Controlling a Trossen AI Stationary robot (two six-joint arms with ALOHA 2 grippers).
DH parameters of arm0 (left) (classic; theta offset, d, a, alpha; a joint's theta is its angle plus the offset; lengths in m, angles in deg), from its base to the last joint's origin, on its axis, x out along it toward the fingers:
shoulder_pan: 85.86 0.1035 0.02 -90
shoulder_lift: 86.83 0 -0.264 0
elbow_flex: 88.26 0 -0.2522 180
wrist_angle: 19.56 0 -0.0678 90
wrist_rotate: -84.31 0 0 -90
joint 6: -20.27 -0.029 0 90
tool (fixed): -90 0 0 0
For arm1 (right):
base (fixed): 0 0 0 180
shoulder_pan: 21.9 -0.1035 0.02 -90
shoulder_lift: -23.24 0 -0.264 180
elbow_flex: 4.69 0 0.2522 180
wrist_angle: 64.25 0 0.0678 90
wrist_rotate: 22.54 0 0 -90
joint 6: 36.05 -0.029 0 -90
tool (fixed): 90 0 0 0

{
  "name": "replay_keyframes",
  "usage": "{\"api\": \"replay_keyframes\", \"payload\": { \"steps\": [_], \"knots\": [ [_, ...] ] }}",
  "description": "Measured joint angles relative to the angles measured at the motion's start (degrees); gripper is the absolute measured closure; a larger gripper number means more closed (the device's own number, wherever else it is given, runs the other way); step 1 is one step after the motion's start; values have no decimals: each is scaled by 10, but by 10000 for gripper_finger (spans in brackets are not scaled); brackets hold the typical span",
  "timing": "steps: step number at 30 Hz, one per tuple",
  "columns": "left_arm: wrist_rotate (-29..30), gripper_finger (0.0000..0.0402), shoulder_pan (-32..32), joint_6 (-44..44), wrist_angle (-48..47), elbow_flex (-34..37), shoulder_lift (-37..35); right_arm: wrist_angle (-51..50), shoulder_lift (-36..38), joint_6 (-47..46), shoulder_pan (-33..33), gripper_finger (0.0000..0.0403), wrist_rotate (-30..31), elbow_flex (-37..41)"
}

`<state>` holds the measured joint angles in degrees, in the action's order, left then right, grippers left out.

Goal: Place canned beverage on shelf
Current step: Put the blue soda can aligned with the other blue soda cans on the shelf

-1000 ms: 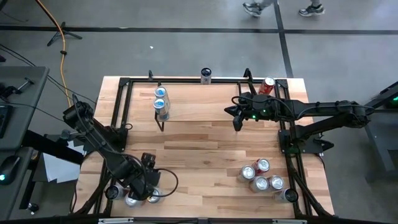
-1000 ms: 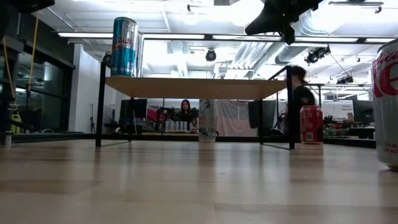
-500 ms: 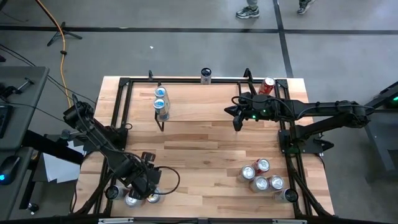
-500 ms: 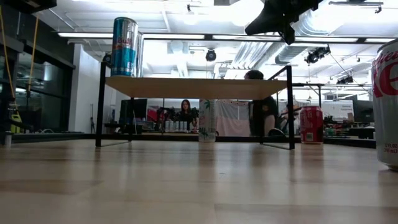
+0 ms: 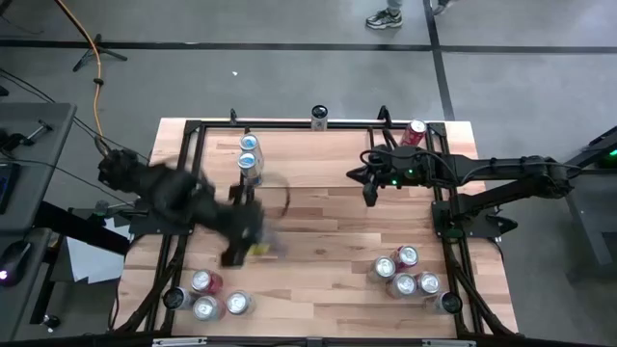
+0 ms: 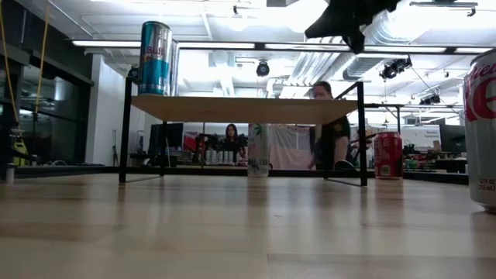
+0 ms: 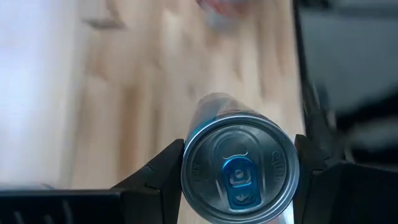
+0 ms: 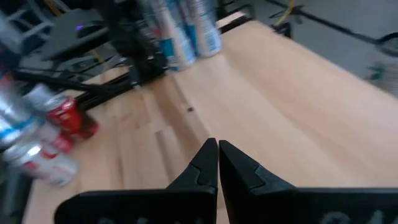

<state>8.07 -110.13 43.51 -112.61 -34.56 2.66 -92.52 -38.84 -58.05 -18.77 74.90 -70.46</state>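
Note:
My left gripper (image 5: 243,241) hangs blurred above the table's middle left, shut on a silver can with a blue tab (image 7: 239,174). The shelf (image 5: 318,169), a light wood plank on thin black legs, stands along the far side. Blue cans (image 5: 250,154) stand on its left end, and one shows tall in the low view (image 6: 155,58). My right gripper (image 5: 369,193) hovers shut above the shelf's right part, its fingers together in its wrist view (image 8: 217,158). My left gripper pinches the can between its two fingers, which sit on opposite sides of the wall just below the top rim (image 7: 186,171). The fingers (image 7: 158,171) come from above, slanting down. The can is lifted clear of the table, its top facing the wrist camera.
Four cans (image 5: 212,299) stand near the table's near left corner and several (image 5: 405,275) near the near right. A red can (image 5: 415,132) and a pale can (image 5: 319,118) stand at the far edge. A person (image 6: 325,124) shows behind the table.
My left gripper has risen from the can group at the near left corner and swung toward the table's middle and the shelf, fast enough to blur. It carries one can lifted clear out of that group. The person beyond the table has walked on.

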Motion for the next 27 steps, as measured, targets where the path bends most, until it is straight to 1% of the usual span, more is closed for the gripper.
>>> {"api": "replay_keyframes", "payload": {
  "steps": [2,5,8,10,13,17,22,25,27],
  "knots": [
    [8,254,54,-12,-12,-58,20,2,3,0,0,402,-19,0],
    [6,254,136,-24,-30,-136,54,6,6,0,0,402,-32,0],
    [-5,254,205,-45,-56,-196,93,15,8,0,0,402,-35,0],
    [-9,254,241,-63,-67,-224,116,25,8,0,0,402,-43,0],
    [-14,254,282,-83,-65,-215,130,45,8,-19,-1,402,-50,0],
    [-13,254,326,-113,-92,-215,162,89,8,-47,-11,402,-53,0],
    [-10,253,363,-159,-107,-215,203,189,5,-47,-32,402,-58,0],
    [-12,241,380,-197,-107,-215,224,251,-3,-47,-38,402,-55,0],
    [-25,235,390,-224,-107,-215,234,272,-9,-46,-41,402,-45,0]
  ]
}}
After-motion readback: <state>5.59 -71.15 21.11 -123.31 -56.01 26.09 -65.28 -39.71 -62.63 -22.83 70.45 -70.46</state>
